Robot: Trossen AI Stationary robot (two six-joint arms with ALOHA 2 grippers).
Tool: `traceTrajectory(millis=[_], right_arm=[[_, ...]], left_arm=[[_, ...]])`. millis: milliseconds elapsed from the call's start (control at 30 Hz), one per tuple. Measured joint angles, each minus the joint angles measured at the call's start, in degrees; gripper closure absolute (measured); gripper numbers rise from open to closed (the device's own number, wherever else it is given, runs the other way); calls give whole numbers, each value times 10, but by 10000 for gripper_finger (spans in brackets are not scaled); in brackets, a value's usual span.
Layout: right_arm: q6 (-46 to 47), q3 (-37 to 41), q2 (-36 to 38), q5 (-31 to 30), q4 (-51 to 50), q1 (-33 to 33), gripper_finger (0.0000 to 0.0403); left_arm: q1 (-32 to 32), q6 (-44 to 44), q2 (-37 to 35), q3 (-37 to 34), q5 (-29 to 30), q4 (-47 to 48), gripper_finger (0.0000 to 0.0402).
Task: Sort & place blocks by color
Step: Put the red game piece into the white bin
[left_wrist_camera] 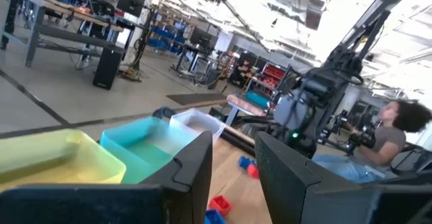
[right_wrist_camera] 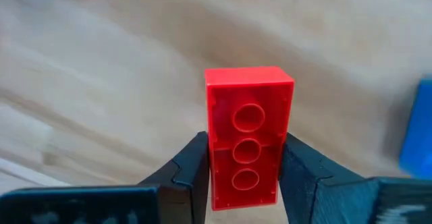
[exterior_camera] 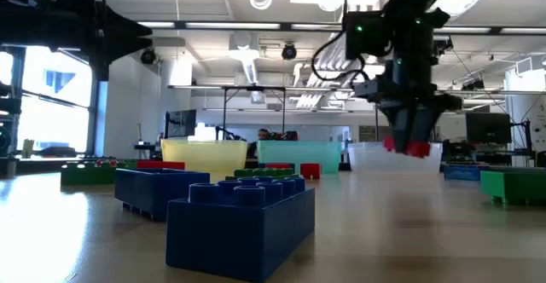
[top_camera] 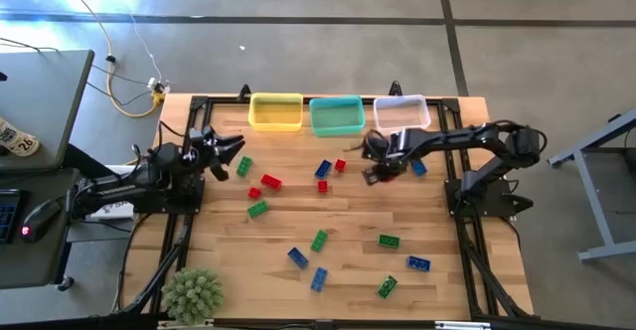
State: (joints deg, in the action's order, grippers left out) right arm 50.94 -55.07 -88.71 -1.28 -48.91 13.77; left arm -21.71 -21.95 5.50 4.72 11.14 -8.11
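The right tool [right_wrist_camera: 243, 177] has a red block [right_wrist_camera: 248, 133] pinched between its two fingers, hollow underside facing the wrist camera, and in the low view it hangs clear of the worktop [top_camera: 338, 226] with the block [exterior_camera: 415, 148] at its tip. Nice square grip, fingers on the long sides. Just beyond the tool stands the clear bin [top_camera: 402, 113], with the teal bin [top_camera: 336, 115] next along and the yellow bin [top_camera: 275, 111] farthest. Which bin takes red I cannot tell; none visibly holds a block yet.

To do this step well, I'd say: keep the grip firm, carry high enough to clear the bin wall, centre over the chosen bin, and only then let go, low enough that the block doesn't bounce out.

Watch the neighbours: a blue block [top_camera: 418, 168] lies just beside the tool, and another red block [top_camera: 341, 165] sits near it toward the table's middle; neither should be clipped. The remaining blocks, green, blue and red, are scattered across the worktop, some close together.

The left tool [top_camera: 231, 147] waits at the far side from all this, fingers set narrow and holding nothing. A spiky green ball [top_camera: 192, 293] sits at the worktop's corner, well out of the way.
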Motion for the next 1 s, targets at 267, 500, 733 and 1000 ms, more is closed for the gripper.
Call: traceTrajectory(millis=[267,500,733,1000], right_arm=[[-149,-80,0,-52,-1,91,290],[-266,-138,1,-75,2,174,290],[-345,-143,1,-77,3,264,290],[-403,-135,-6,-75,7,352,290]], left_arm=[[0,27,51,61,-8,48,298],[0,76,125,144,0,137,298],[0,87,215,253,27,294,298],[0,85,323,343,54,397,298]])
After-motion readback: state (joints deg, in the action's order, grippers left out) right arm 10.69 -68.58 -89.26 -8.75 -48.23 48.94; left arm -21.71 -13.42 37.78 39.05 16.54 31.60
